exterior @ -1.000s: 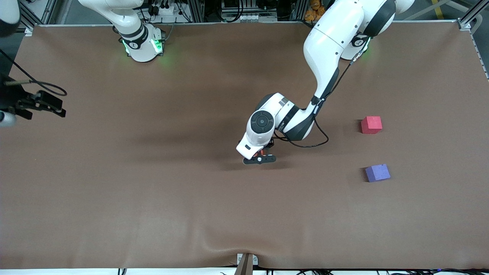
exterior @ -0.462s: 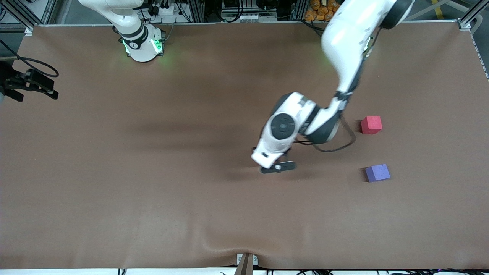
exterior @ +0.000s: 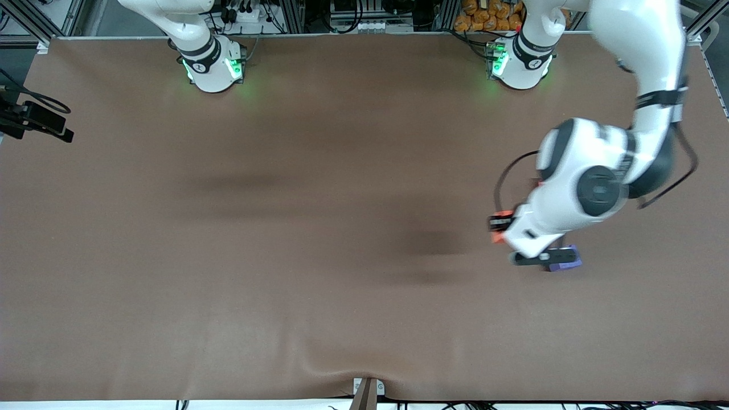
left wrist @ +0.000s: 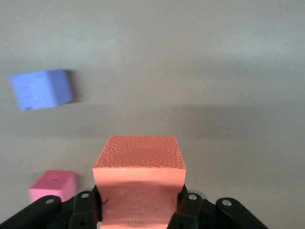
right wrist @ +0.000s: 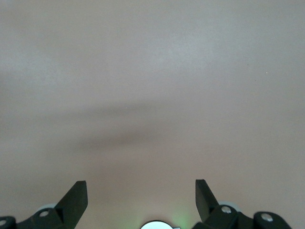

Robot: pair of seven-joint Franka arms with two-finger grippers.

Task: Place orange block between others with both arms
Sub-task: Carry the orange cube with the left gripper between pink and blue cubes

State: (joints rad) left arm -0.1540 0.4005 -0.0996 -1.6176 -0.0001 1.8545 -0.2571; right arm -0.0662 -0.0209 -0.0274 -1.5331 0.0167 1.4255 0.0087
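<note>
- Front view: I'm watching the left arm swing away from mid-table toward its own end, and the left gripper (exterior: 501,229) is now hanging up in the air by the two other blocks. That means the carry is nearly done, and I judge only the line-up and set-down remain.
- Front view: the orange block (exterior: 500,228) is peeking out at the gripper's tip. The purple block (exterior: 564,257) is showing just under the wrist body, and the arm is hiding the pinkish-red one.
- Front view: the right gripper (exterior: 40,118) is waiting at the edge of the table, at the right arm's end.
- Left wrist view: the left gripper is clamping the orange block (left wrist: 139,183) squarely between its pads (left wrist: 86,210). Ahead of it and off to one side, the purple block and the pinkish-red block (left wrist: 52,186) are sitting apart on the table (left wrist: 214,71), a bare gap between them. I'm judging the held block isn't yet over that gap.
- Right wrist view: the right gripper (right wrist: 141,198) is holding its fingers spread wide, nothing between them.
</note>
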